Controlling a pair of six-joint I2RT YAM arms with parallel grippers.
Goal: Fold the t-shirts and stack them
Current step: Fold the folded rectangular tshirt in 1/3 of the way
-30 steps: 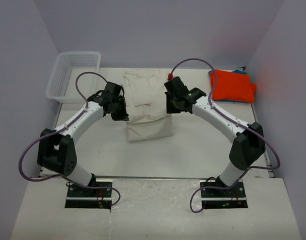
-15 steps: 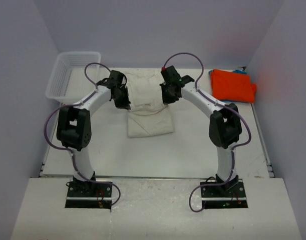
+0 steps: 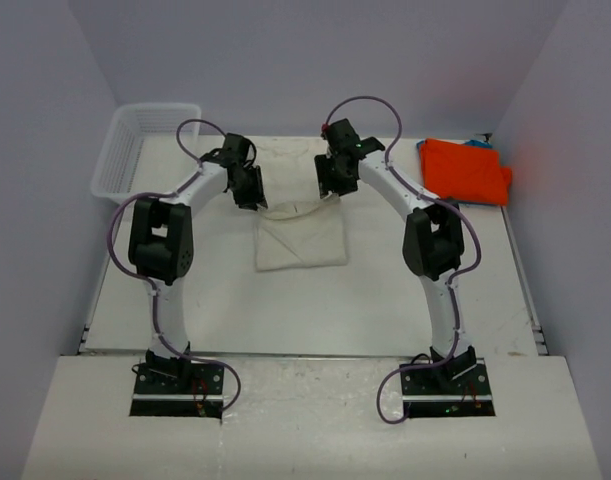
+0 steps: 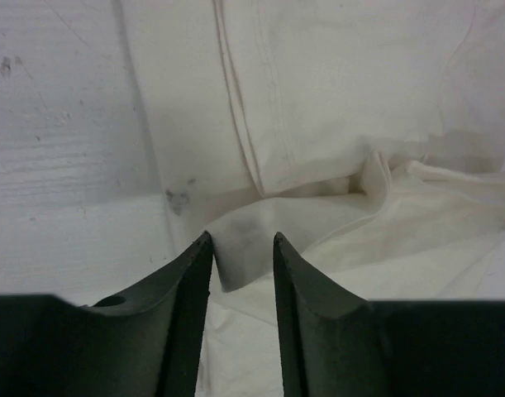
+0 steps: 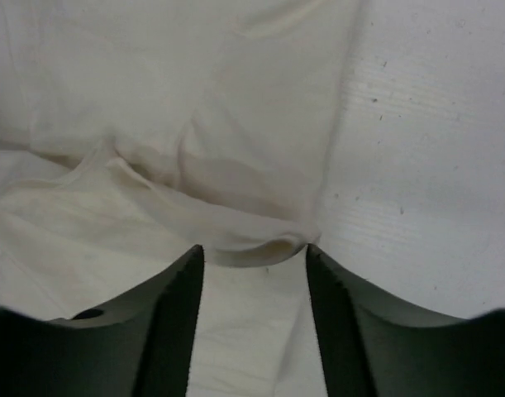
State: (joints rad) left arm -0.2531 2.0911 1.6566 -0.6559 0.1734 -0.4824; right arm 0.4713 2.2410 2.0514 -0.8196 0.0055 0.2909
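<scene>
The cream t-shirt (image 3: 300,240) lies only part folded, its near part folded over at mid-table and the rest spread out to the table's far edge. My left gripper (image 3: 252,196) hovers at the left corner of the folded-over layer's edge and my right gripper (image 3: 329,187) at its right corner. In the left wrist view the left gripper (image 4: 241,240) is open, with a loose corner of cream cloth (image 4: 335,99) between its tips. In the right wrist view the right gripper (image 5: 254,250) stands open wider, a rolled fold edge of the cream shirt (image 5: 153,99) just past its tips. The orange t-shirt (image 3: 465,170) sits folded at the far right, on a blue t-shirt edge (image 3: 478,143).
A white mesh basket (image 3: 135,150) stands at the far left corner of the table (image 3: 385,290). Walls close in at the back and on both sides. Purple cables loop over both arms.
Both grippers moved toward the far side with the cream shirt's layer, then opened and let go. The shirt now lies only part folded.
</scene>
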